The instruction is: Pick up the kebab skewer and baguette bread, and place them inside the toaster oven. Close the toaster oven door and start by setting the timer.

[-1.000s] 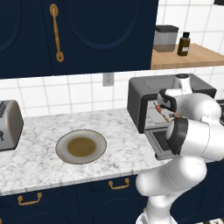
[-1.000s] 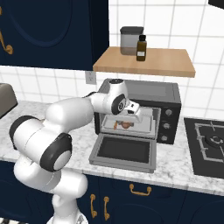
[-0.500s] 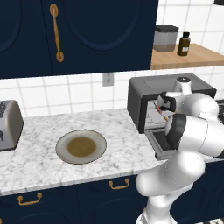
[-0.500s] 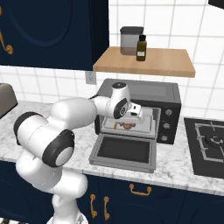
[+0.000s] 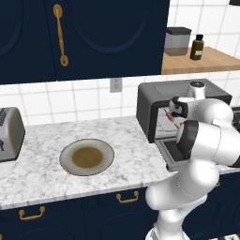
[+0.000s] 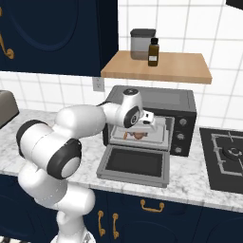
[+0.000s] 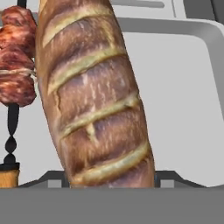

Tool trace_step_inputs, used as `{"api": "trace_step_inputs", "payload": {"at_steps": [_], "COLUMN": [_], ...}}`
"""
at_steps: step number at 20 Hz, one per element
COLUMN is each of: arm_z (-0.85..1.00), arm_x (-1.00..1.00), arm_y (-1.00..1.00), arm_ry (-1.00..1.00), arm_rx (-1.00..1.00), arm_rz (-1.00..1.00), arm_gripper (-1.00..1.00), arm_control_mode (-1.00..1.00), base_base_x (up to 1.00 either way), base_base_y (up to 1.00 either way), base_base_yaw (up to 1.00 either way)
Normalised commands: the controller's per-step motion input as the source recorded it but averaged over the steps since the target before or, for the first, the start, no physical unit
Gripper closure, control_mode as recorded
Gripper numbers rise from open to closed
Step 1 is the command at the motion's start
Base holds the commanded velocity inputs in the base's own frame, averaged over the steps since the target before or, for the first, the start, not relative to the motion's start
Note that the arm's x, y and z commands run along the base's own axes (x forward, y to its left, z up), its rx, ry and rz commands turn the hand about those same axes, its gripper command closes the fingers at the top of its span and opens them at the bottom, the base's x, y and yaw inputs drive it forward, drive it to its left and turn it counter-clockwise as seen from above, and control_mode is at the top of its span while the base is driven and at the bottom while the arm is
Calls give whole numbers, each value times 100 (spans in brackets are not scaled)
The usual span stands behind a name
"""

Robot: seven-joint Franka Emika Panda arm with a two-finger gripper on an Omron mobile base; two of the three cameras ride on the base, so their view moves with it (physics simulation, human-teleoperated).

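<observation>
The dark grey toaster oven (image 6: pixel 176 100) (image 5: pixel 152 101) stands on the counter with its door (image 6: pixel 135 162) (image 5: pixel 169 151) dropped flat. My gripper (image 6: pixel 151 120) (image 5: pixel 174 116) is reaching into the oven mouth just above the tray (image 7: pixel 183 109). Right in front of the hand is the golden-brown baguette bread (image 7: pixel 96 100), lying lengthwise over the pale tray and hiding my fingertips. Whether the fingers still clasp it cannot be seen. The kebab skewer (image 7: pixel 17 74), with reddish-brown chunks, lies alongside the loaf on its left. Reddish-brown food (image 6: pixel 136 135) shows inside the oven.
A round plate (image 5: pixel 87 156) sits on the marble counter left of the oven. A silver toaster (image 5: pixel 9 133) (image 6: pixel 6 107) stands at the far left. A wooden shelf (image 6: pixel 166 67) with a canister and a bottle hangs above the oven. A stove (image 6: pixel 228 153) lies to the right.
The hand has edged slightly deeper and to the right in the oven mouth. Plate, toaster and oven door have not moved.
</observation>
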Motion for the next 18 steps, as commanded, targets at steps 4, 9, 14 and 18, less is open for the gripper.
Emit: {"api": "trace_step_inputs", "payload": {"at_steps": [4, 9, 14, 18], "arm_z": [3, 12, 6, 0], "arm_x": [-18, -36, -65, -70], "arm_y": [-5, 0, 0, 0], "arm_ry": [-3, -5, -1, 7], "arm_rx": [0, 0, 0, 3], "arm_rz": [0, 0, -3, -15], "arm_gripper": [-100, -100, -100, -100], "arm_control_mode": [-100, -100, -100, -100], "base_base_x": [0, 0, 0, 0], "base_base_y": [0, 0, 0, 0], "base_base_yaw": [0, 0, 0, 0]}}
